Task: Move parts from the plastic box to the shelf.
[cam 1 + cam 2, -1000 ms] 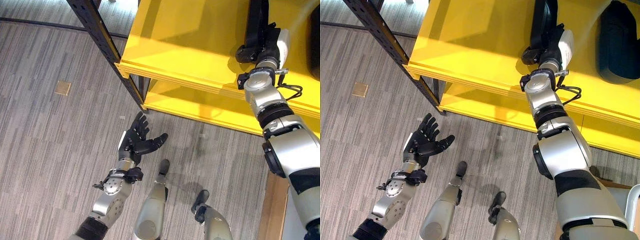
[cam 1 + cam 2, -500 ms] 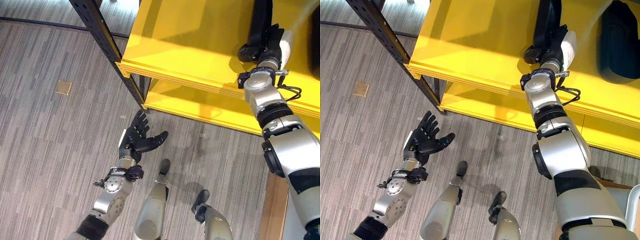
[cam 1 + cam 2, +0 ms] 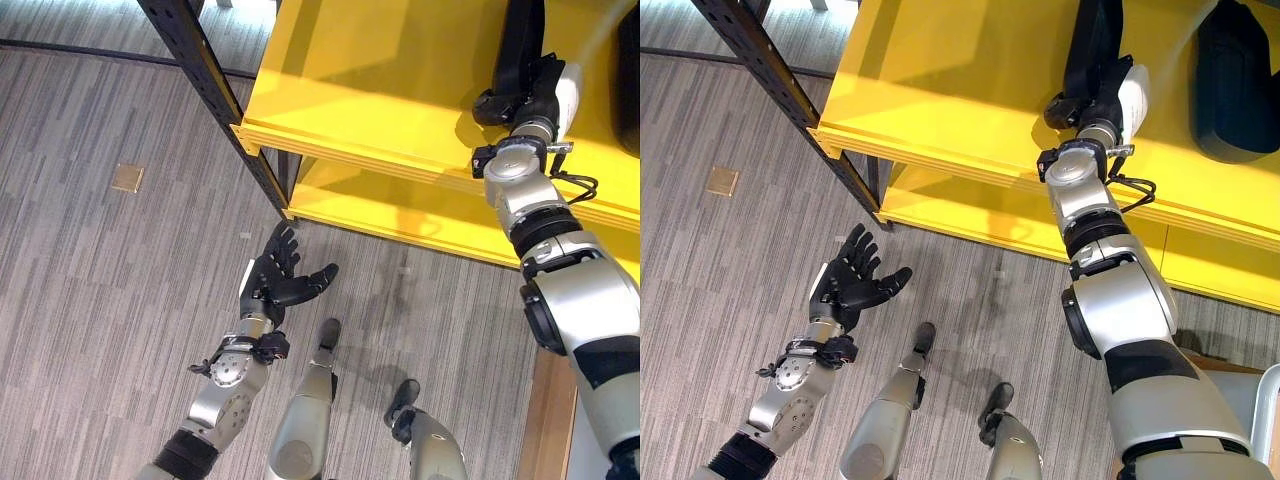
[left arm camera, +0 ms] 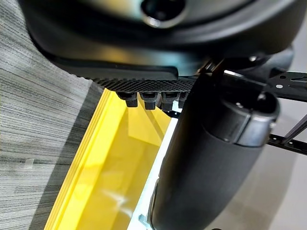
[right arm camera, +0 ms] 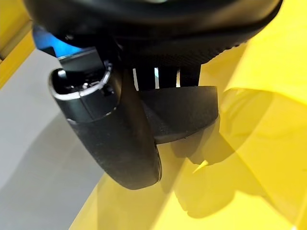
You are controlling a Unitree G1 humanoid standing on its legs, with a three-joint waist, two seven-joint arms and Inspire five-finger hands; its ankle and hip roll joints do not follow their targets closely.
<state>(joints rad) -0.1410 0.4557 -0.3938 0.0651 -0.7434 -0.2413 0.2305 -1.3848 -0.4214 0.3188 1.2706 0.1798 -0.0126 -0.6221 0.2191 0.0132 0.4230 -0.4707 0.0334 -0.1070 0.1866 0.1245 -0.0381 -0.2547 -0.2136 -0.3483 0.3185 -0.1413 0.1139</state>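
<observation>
At the far left of my head views I see grey striped floor with a small brass floor plate set in it. A dark perforated shelf post runs down from the upper left to the corner of the yellow shelf.

Lower left of centre, my left hand hangs over the floor, palm turned inward, fingers spread and straight, thumb out to the side. It has nothing in it. In the left wrist view I see the thumb large in front and the fingertips in a row past it, with the yellow shelf edge beyond.

In the upper right, my right hand reaches onto the upper yellow board. Its fingers are curled round the lower end of a long black part, which runs up and out of the top of the frame. The right wrist view shows the thumb and a flat dark piece of the part beneath the fingers, just above the yellow board.

At the far right of the right eye view, another black part lies on the same shelf, well apart from the hand.
</observation>
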